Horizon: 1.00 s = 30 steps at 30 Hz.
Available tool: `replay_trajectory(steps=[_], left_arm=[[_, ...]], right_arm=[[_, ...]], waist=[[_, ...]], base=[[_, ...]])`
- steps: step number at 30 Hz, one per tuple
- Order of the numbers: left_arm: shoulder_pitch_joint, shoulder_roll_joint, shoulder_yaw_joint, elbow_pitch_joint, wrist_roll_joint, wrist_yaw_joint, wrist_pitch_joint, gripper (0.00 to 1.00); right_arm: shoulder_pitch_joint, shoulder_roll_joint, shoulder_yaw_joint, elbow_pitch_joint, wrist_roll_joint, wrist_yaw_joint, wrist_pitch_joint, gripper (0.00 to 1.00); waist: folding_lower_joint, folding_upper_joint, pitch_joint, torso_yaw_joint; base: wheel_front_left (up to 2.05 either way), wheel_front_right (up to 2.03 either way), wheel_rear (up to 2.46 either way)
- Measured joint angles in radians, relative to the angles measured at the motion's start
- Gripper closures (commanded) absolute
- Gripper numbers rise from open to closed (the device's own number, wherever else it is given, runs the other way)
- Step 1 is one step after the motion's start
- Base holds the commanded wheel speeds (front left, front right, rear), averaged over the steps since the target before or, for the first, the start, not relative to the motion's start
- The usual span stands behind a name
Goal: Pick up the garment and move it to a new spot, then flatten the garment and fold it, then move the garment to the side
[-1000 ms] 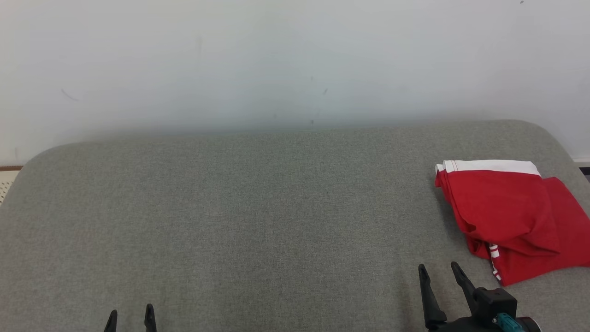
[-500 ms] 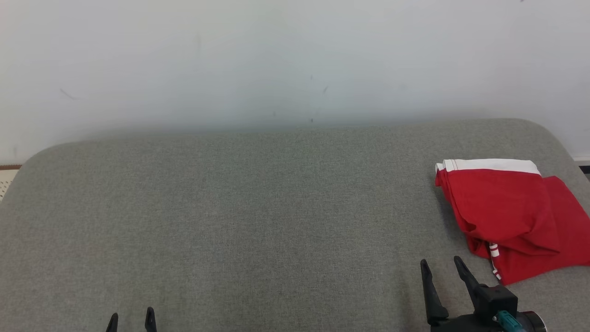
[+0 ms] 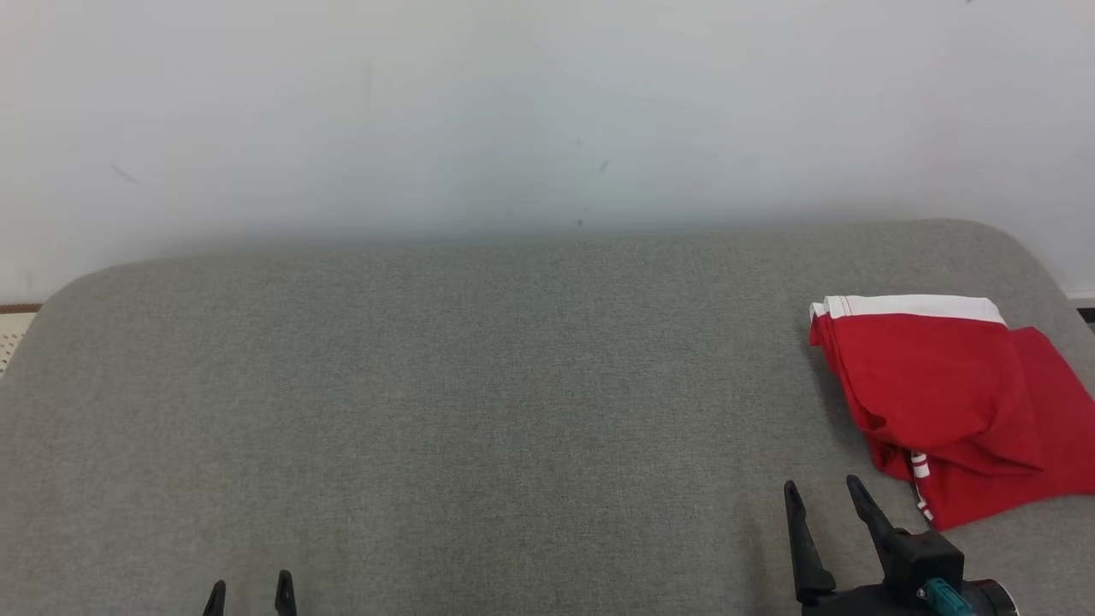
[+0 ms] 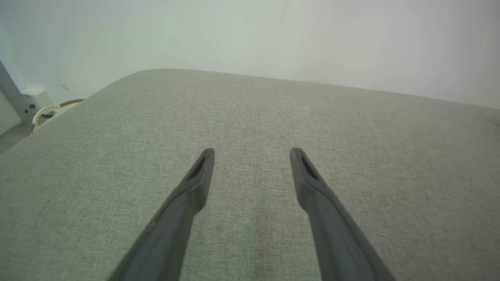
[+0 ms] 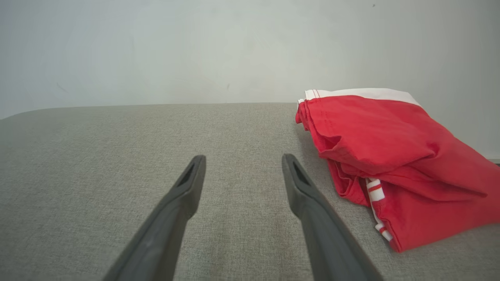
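the red garment [image 3: 949, 402] lies folded at the right edge of the frame on the grey cushion [image 3: 479, 385], and no writing or brand can be read on it. both the left gripper [image 3: 250, 595] and right gripper [image 3: 821, 505] stand apart and empty, so a careless nudge might undo the fold or push it off the edge.

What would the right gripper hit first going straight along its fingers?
Likely bare grey cushion, then the wall; right gripper is open and the red garment lies right of its line.
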Motion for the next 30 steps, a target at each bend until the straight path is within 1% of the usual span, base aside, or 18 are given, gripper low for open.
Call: replay_trajectory(steps=[8, 17, 21, 30], left_arm=[[0.001, 0.0, 0.001, -0.001, 0.001, 0.0, 0.0, 0.0], [0.001, 0.0, 0.0, -0.005, -0.003, -0.002, 0.0, 0.0], [0.001, 0.0, 0.002, -0.006, -0.016, -0.018, 0.0, 0.0], [0.001, 0.0, 0.008, -0.002, -0.027, -0.028, 0.0, 0.0]], right_arm=[[0.003, 0.001, 0.013, -0.004, 0.002, 0.0, 0.0, 0.0], [0.009, -0.008, 0.038, -0.004, 0.034, 0.0, 0.0, 0.0], [0.011, -0.012, 0.047, -0.006, 0.042, 0.0, 0.0, 0.0], [0.011, -0.015, 0.048, -0.005, 0.042, 0.0, 0.0, 0.0]], waist=[[0.0, 0.0, -0.003, 0.05], [0.0, 0.0, -0.004, 0.051], [-0.0001, 0.0, -0.004, 0.051], [0.0, 0.0, -0.006, 0.051]], base=[[0.0, 0.0, 0.0], [0.0, 0.0, 0.0], [0.0, 0.0, 0.0], [0.0, 0.0, 0.0]])
